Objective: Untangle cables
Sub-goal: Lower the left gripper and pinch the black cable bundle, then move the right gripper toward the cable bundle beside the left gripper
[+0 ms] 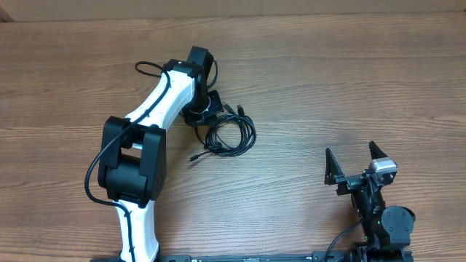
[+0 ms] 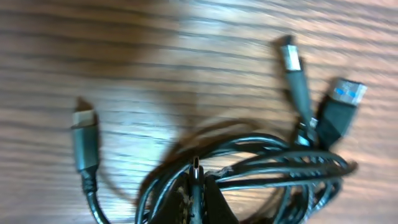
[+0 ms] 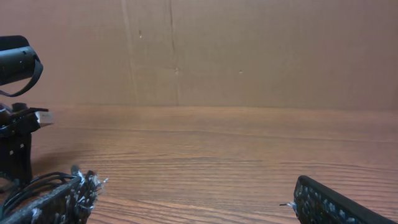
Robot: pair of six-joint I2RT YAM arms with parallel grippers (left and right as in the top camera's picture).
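The cables [image 1: 231, 135] lie as a bundle of thin black loops on the wooden table, just right of my left gripper [image 1: 206, 116]. In the left wrist view the looped cables [image 2: 267, 168] fill the lower frame, with several loose plugs sticking out: one at the left [image 2: 84, 140] and two at the upper right [image 2: 341, 109]. My left gripper [image 2: 198, 193] is shut, with no cable plug between its fingertips. My right gripper [image 1: 357, 166] is open and empty at the table's right front; its fingers [image 3: 193, 199] frame bare wood.
The left arm's white links [image 1: 149, 120] stretch across the table's left side. A cardboard wall [image 3: 249, 50] stands at the table's far edge. The left arm's dark wrist shows at the left of the right wrist view [image 3: 15, 137].
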